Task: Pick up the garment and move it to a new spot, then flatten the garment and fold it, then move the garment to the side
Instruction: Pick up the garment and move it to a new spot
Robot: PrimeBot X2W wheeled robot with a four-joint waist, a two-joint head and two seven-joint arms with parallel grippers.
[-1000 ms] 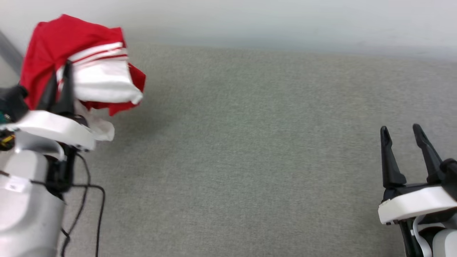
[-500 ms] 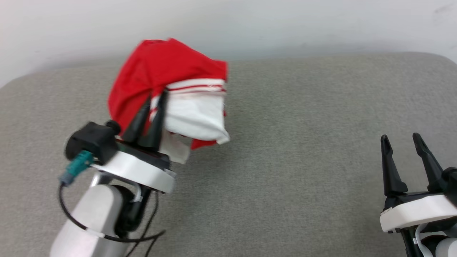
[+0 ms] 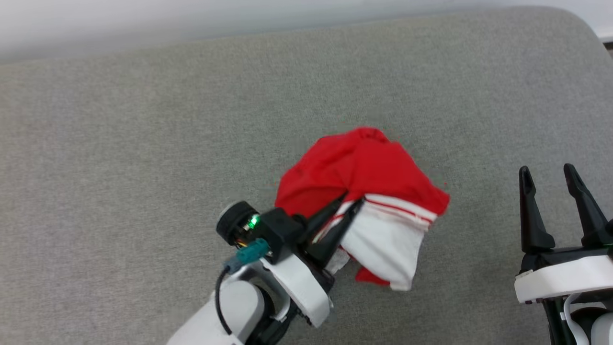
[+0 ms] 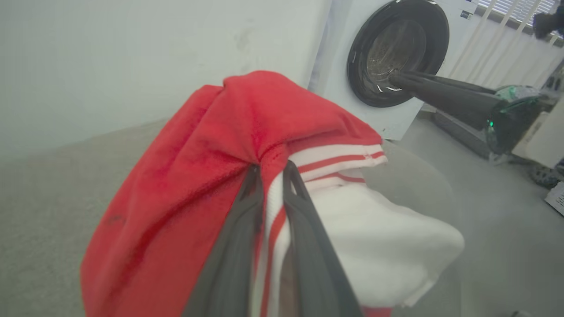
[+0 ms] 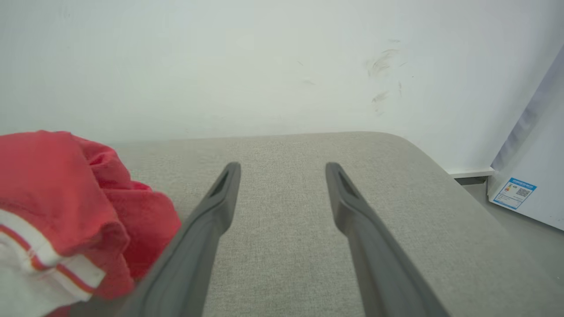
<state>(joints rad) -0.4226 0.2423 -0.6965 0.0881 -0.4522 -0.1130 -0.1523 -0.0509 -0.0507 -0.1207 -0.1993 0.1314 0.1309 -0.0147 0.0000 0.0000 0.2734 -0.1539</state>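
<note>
Grey cushion (image 3: 119, 143) spreads beneath the left pincer (image 3: 352, 200), clamped on only a thin striped fold of the garment (image 3: 364, 167) bunched around its tips, so a sharp swing may pull it free; the right pincer (image 3: 546, 169) stands apart, empty, beside it.

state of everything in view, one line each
soft red and white fabric garment, bunched, not flattened or folded, pinched at its striped trim
left end effector, shut on the garment
right end effector, open, holding nothing
white front-loading washing machine, round door looks shut, not certain
</note>
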